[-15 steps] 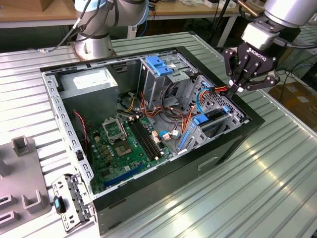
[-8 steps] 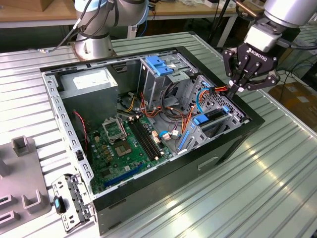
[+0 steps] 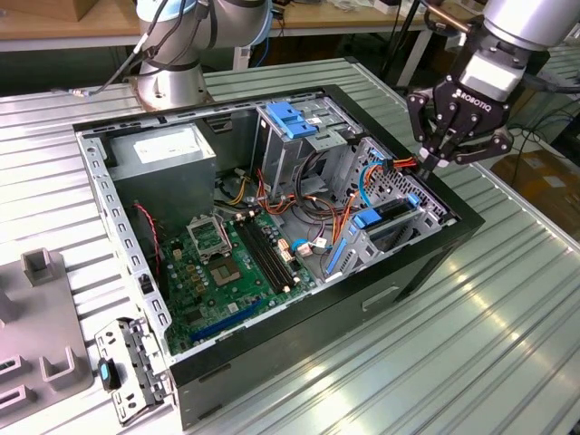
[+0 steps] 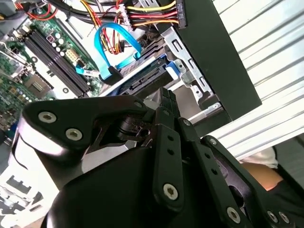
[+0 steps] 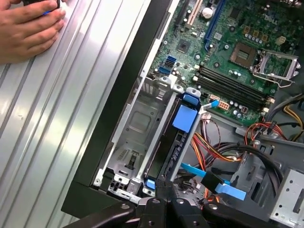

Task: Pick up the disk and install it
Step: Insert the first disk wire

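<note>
The disk (image 3: 391,208) stands on edge in the drive bay at the exterior view's right end of the open computer case (image 3: 453,227). Its blue side rail and blue tab show in the first wrist view, where the disk (image 5: 171,147) sits between the bay's metal walls. My gripper (image 3: 432,163) hangs just above that end of the case, its fingers pressed together with nothing between them. In the second wrist view the gripper (image 4: 166,102) points down at the disk (image 4: 142,80) edge; whether they touch I cannot tell.
A grey power-supply box (image 3: 168,149) and a metal cage with a blue top (image 3: 292,118) fill the case's far side, with the motherboard (image 3: 227,263) and cable bundles (image 3: 326,217) between. A person's hand (image 5: 23,28) rests on the ribbed table. A grey fixture (image 3: 45,317) lies at the exterior view's left.
</note>
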You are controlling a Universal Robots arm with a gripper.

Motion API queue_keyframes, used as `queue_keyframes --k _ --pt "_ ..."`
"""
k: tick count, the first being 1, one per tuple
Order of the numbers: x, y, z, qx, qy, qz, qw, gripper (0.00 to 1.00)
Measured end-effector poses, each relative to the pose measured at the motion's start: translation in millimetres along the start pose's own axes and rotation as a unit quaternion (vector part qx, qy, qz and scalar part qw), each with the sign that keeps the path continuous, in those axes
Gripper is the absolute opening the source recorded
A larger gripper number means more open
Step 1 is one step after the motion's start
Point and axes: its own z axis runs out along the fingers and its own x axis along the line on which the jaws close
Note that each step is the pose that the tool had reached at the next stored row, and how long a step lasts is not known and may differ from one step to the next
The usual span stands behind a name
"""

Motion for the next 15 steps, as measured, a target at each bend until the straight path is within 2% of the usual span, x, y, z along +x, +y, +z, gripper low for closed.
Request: queue_keyframes --k 8,15 --pt "0.1 -0.3 0.1 -0.0002 0.0002 -0.038 0.99929 0.11" --pt "0.6 -1.6 0.4 -0.0003 0.0002 -0.071 0.9975 0.11"
